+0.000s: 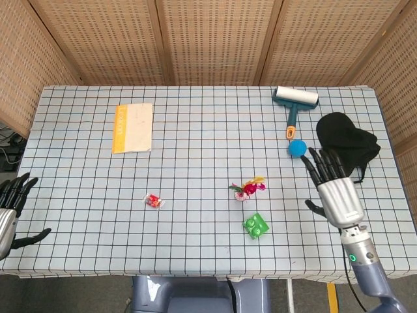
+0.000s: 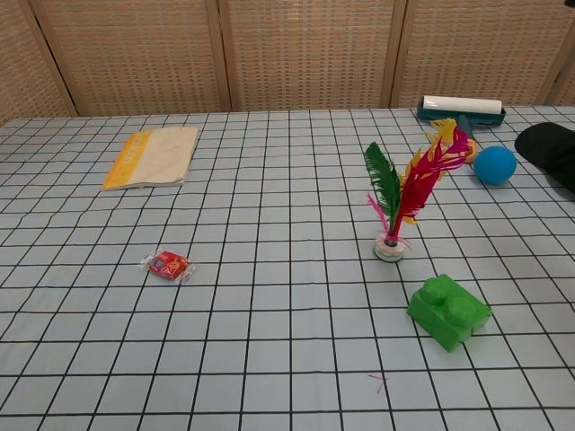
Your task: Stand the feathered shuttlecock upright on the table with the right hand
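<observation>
The feathered shuttlecock (image 2: 406, 193) stands upright on its white base on the table (image 2: 269, 350), with green, red and yellow feathers fanning up and to the right. From the head view the shuttlecock (image 1: 247, 189) shows at the table's centre right. My right hand (image 1: 334, 188) hovers open, fingers spread, well to the right of it, near the table's right side; the chest view does not show it. My left hand (image 1: 12, 207) is open off the table's left edge.
A green toy brick (image 2: 448, 311) lies just in front of the shuttlecock. A blue ball (image 2: 495, 165), a lint roller (image 2: 460, 109) and a black cap (image 1: 345, 143) sit at the right. A yellow booklet (image 2: 154, 154) and a red wrapped candy (image 2: 168, 265) lie to the left.
</observation>
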`<state>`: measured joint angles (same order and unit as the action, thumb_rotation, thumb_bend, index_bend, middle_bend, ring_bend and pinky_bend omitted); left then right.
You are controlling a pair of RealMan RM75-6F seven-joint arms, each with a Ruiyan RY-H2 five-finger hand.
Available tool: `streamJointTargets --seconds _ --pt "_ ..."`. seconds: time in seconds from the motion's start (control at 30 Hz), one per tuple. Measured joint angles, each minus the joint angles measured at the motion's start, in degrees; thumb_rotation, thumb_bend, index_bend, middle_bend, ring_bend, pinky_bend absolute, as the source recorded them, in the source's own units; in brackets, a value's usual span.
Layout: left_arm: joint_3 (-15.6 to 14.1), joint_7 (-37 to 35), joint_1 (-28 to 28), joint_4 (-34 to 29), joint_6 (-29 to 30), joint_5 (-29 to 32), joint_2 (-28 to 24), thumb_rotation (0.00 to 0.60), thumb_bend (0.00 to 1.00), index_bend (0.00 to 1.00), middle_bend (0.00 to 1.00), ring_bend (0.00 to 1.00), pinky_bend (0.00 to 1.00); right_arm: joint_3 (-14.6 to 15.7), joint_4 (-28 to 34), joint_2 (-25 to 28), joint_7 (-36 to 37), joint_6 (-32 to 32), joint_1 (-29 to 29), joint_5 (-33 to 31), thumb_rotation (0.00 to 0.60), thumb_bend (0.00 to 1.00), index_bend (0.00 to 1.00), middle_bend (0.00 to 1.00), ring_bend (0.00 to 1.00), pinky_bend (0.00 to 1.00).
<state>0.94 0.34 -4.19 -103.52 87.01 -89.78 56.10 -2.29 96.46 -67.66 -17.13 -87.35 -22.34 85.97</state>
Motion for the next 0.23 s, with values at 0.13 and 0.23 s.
streamJointTargets --seconds 0.13,0.23 --pt "-0.3 -0.5 0.5 0.3 0.8 -0.8 0.1 0.6 0.0 0.0 0.0 0.0 0.0 2.1 -6.9 -0.4 4.2 -3.1 4.3 1.6 0.6 0.0 0.0 0.0 0.0 0.0" --pt "-0.3 -0.3 0.4 0.3 0.7 -0.9 0.1 0.6 0.0 0.0 0.0 0.0 0.0 2.9 -11.6 -1.7 7.2 -4.9 7.1 2.5 0.6 0.0 0.0 0.0 0.0 0.0"
